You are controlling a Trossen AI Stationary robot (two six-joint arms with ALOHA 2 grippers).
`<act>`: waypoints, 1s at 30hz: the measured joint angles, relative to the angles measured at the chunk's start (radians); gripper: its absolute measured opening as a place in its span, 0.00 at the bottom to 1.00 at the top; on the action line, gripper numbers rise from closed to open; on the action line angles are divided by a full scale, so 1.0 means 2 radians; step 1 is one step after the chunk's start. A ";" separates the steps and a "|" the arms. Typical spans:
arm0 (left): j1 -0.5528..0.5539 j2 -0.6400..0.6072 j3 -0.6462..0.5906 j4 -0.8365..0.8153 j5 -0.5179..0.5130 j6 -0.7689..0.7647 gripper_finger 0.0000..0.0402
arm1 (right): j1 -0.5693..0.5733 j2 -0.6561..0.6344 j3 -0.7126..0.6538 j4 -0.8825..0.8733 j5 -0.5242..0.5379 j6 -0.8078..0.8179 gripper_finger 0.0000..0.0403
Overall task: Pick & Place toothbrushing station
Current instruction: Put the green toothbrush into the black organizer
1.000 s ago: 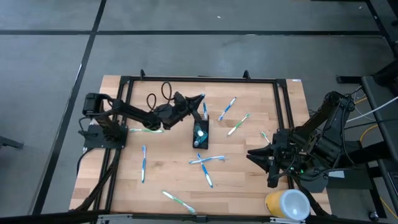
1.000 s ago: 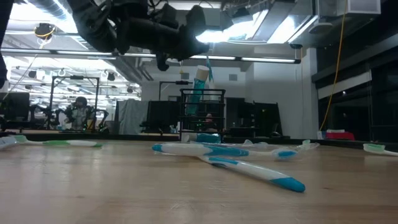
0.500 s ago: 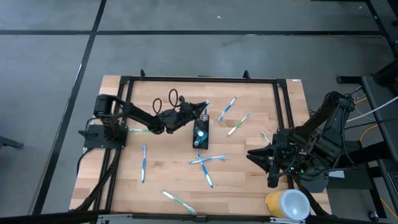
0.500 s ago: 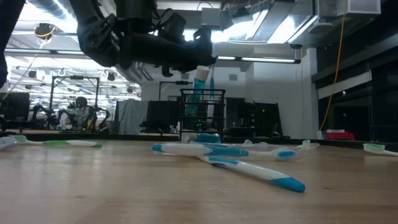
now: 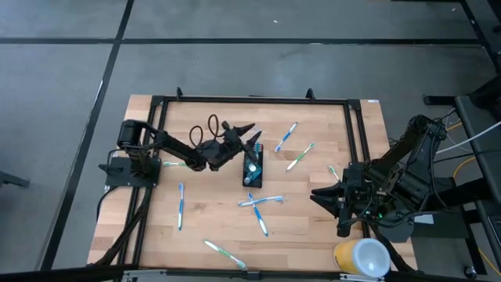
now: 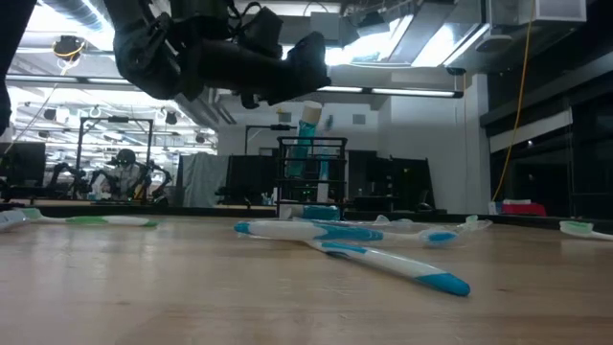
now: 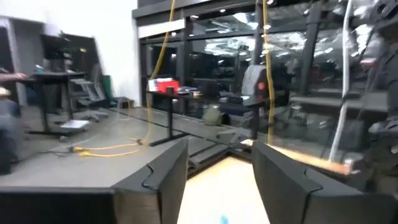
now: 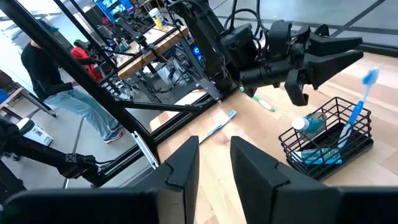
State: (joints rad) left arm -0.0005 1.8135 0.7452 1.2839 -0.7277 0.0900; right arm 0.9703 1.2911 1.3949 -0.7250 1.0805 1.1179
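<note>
The toothbrushing station, a small black mesh holder (image 5: 252,168) (image 8: 328,140), stands near the table's middle. In it a blue tube (image 8: 309,124) stands, and a blue-white toothbrush (image 8: 359,107) leans on its rim, head up. My left gripper (image 5: 249,134) (image 8: 346,52) hovers open just above and to the left of the holder, clear of the brush head. My right gripper (image 5: 322,196) hangs open near the table's right side with nothing between its fingers. In the low view the holder (image 6: 311,178) stands behind two crossed toothbrushes.
Loose toothbrushes lie around the holder: two at the far right (image 5: 286,135) (image 5: 300,157), a crossed pair in front (image 5: 261,202), one at the left (image 5: 182,205), one at the near edge (image 5: 225,253). A yellow-and-white cup (image 5: 362,257) lies at the near right corner.
My left gripper has opened and let go of the blue-white toothbrush, which stays standing in the holder. The gripper has also rolled a little and sunk slightly above the holder.
</note>
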 joint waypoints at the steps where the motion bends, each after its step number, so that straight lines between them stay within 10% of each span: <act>1: -0.005 -0.005 0.000 -0.004 -0.029 0.018 0.45 | 0.000 0.000 0.000 0.000 0.000 0.000 0.24; 11: -0.069 -0.200 0.000 -0.170 -0.422 0.199 0.43 | 0.001 0.000 0.000 0.004 -0.009 -0.027 0.24; 19: -0.149 -0.318 -0.001 -0.173 -0.409 0.238 0.36 | 0.001 0.000 0.000 0.020 -0.009 -0.062 0.24; 26: -0.190 -0.359 0.003 -0.253 -0.119 0.104 0.32 | 0.001 0.000 0.000 0.045 -0.011 -0.109 0.24; 30: -0.188 -0.359 0.043 -0.304 -0.051 0.057 0.32 | 0.001 0.000 0.000 0.045 -0.022 -0.108 0.24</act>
State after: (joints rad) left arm -0.3760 1.0950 0.8306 0.6756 -0.8289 0.2032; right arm 0.9722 1.2919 1.3945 -0.6340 1.0360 0.9012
